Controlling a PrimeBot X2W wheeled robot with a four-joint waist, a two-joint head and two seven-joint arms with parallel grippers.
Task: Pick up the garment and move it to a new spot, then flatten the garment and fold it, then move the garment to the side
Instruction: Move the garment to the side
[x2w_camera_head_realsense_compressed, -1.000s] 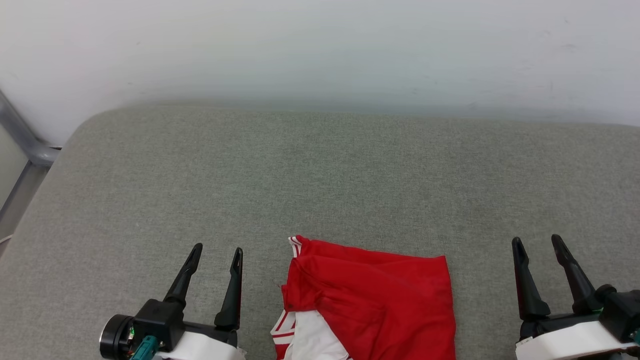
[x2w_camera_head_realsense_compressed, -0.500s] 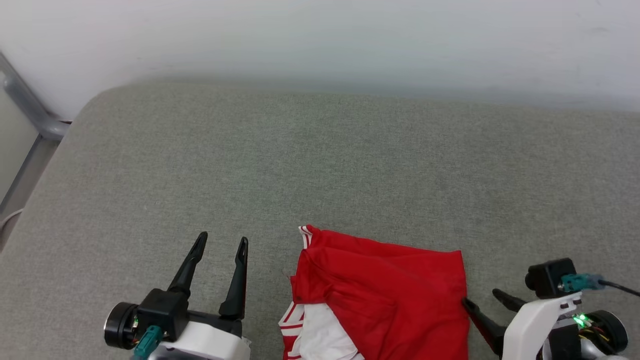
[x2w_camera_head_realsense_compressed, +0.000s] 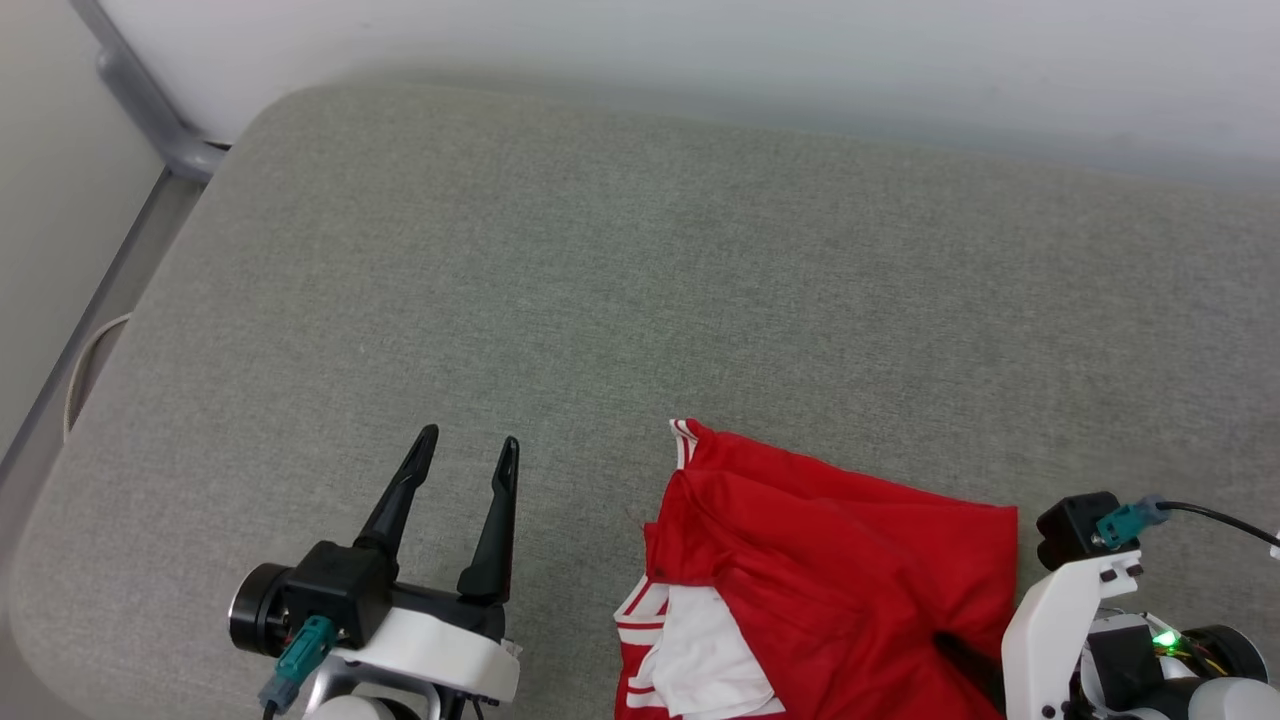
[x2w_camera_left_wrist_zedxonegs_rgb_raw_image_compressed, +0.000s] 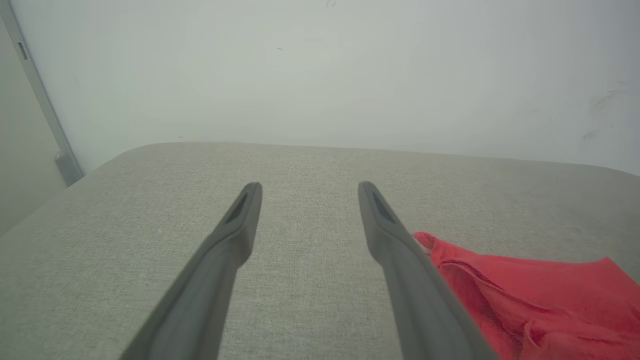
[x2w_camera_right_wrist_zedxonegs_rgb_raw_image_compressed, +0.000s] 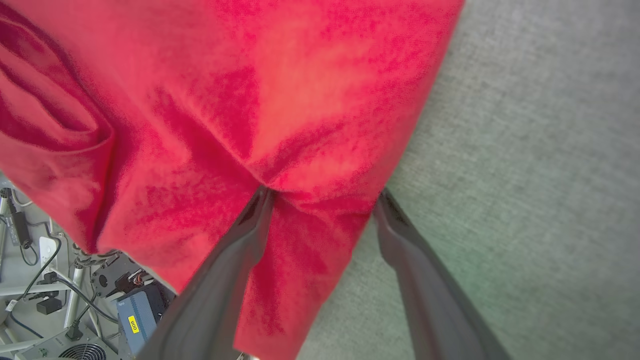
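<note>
currently the garment (x2w_camera_head_realsense_compressed: 850, 560) is lying rumpled at the grey worktop's (x2w_camera_head_realsense_compressed: 600, 250) near edge, partly overhanging. the right gripper (x2w_camera_right_wrist_zedxonegs_rgb_raw_image_compressed: 324, 196) is holding its fingers wide astride the garment's right hem, likely to pinch it; the left gripper (x2w_camera_head_realsense_compressed: 469, 440) is hovering to its left, fingers wide, empty.

The left gripper (x2w_camera_head_realsense_compressed: 470, 436) has two long black fingers (x2w_camera_left_wrist_zedxonegs_rgb_raw_image_compressed: 235, 235) that become thin toward the tips, each with a narrow slot near its end. They come out of a black block (x2w_camera_head_realsense_compressed: 335, 590) just above the white left shell (x2w_camera_head_realsense_compressed: 440, 655). Beside this shell sit a black round drum (x2w_camera_head_realsense_compressed: 250, 622) and a teal plug (x2w_camera_head_realsense_compressed: 300, 650). The right gripper (x2w_camera_right_wrist_zedxonegs_rgb_raw_image_compressed: 324, 195) has the same dark fingers. The white right shell (x2w_camera_head_realsense_compressed: 1045, 630) has small dark screw holes (x2w_camera_head_realsense_compressed: 1120, 574). Above it are a black box (x2w_camera_head_realsense_compressed: 1068, 525) and a teal connector (x2w_camera_head_realsense_compressed: 1125, 520) with a black cable (x2w_camera_head_realsense_compressed: 1220, 517). Beside it is a green light (x2w_camera_head_realsense_compressed: 1165, 637).
</note>
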